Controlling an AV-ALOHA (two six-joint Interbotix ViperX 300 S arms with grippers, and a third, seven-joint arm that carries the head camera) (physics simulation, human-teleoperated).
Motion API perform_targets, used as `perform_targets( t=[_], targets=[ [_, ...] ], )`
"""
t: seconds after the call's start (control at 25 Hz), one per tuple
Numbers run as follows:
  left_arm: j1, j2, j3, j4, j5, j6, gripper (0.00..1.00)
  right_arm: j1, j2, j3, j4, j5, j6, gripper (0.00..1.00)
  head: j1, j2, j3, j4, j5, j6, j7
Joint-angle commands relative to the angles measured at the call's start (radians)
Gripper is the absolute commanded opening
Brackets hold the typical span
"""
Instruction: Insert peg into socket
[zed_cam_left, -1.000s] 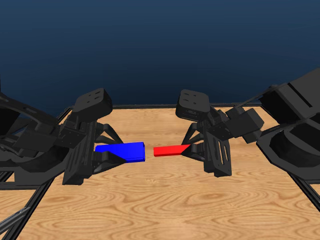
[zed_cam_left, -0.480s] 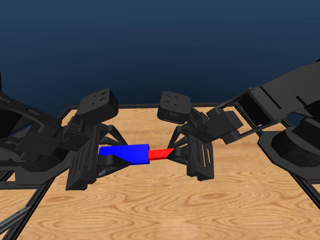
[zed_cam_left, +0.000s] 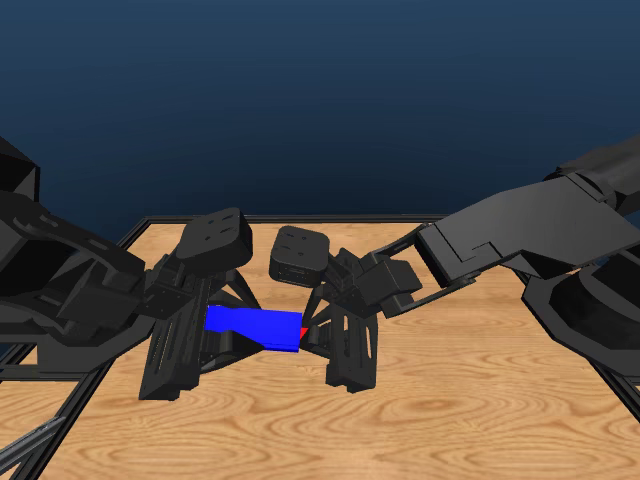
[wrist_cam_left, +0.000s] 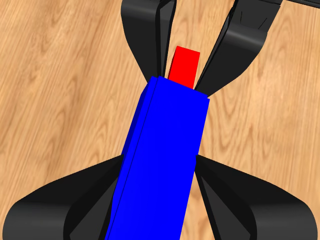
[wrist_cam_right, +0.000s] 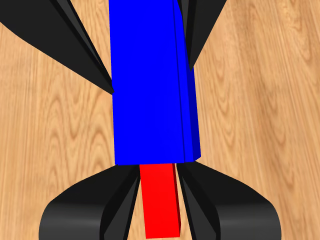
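Note:
The blue socket (zed_cam_left: 255, 326) hangs above the table, held level by my left gripper (zed_cam_left: 215, 330), which is shut on its left part. The red peg (zed_cam_left: 304, 332) shows only as a sliver at the socket's right end; most of it is inside the socket. My right gripper (zed_cam_left: 318, 335) is shut on the peg's outer end. In the left wrist view the socket (wrist_cam_left: 160, 165) runs away from the camera, with the peg (wrist_cam_left: 184, 65) sticking out of its far end. In the right wrist view the peg (wrist_cam_right: 160, 200) runs between my jaws into the socket (wrist_cam_right: 150, 85).
The wooden table (zed_cam_left: 450, 420) lies below both grippers, ringed by a black frame (zed_cam_left: 60, 410). The right arm (zed_cam_left: 520, 235) reaches in over the table from the right; the left arm (zed_cam_left: 60, 290) fills the left side.
The right gripper has moved left and pushed the peg deep into the socket; only a sliver of red shows now. The head camera has shifted too.

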Motion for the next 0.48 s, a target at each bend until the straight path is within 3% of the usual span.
perform_targets(
  t=[0.04, 0.16, 0.24, 0.28, 0.32, 0.4, 0.48],
  targets=[
    [0.040, -0.015, -0.021, 0.017, -0.064, -0.013, 0.00, -0.015, -0.007, -0.027, 0.017, -0.076, -0.018, 1.00, 0.006, -0.003, -0.024, 0.001, -0.030, -0.002, -0.002],
    [0.023, -0.035, -0.027, 0.017, -0.061, -0.029, 0.00, -0.013, -0.041, 0.023, 0.021, -0.057, -0.008, 1.00, 0.012, -0.008, -0.026, 0.002, -0.039, -0.003, -0.005],
    [0.027, -0.012, 0.013, 0.024, -0.049, -0.043, 0.00, -0.007, -0.077, 0.071, 0.018, -0.035, 0.011, 1.00, 0.016, -0.011, -0.027, 0.003, -0.043, -0.005, -0.009],
    [0.019, -0.029, -0.004, 0.023, -0.053, -0.053, 0.00, -0.009, -0.099, 0.092, 0.009, -0.018, 0.023, 1.00, 0.018, -0.012, -0.028, 0.003, -0.045, -0.005, -0.012],
    [0.045, -0.028, 0.018, 0.020, -0.062, -0.071, 0.00, 0.003, -0.115, 0.109, 0.006, -0.013, 0.024, 1.00, 0.019, -0.013, -0.028, 0.003, -0.046, -0.005, -0.013],
    [0.007, -0.029, -0.008, 0.023, -0.020, -0.074, 0.00, 0.004, -0.164, 0.149, -0.013, 0.025, 0.055, 1.00, 0.023, -0.015, -0.029, 0.004, -0.049, -0.006, -0.015],
    [0.015, -0.023, 0.025, 0.038, -0.049, -0.093, 0.00, 0.016, -0.195, 0.187, -0.027, 0.062, 0.081, 1.00, 0.026, -0.016, -0.030, 0.004, -0.049, -0.007, -0.016]
  ],
)
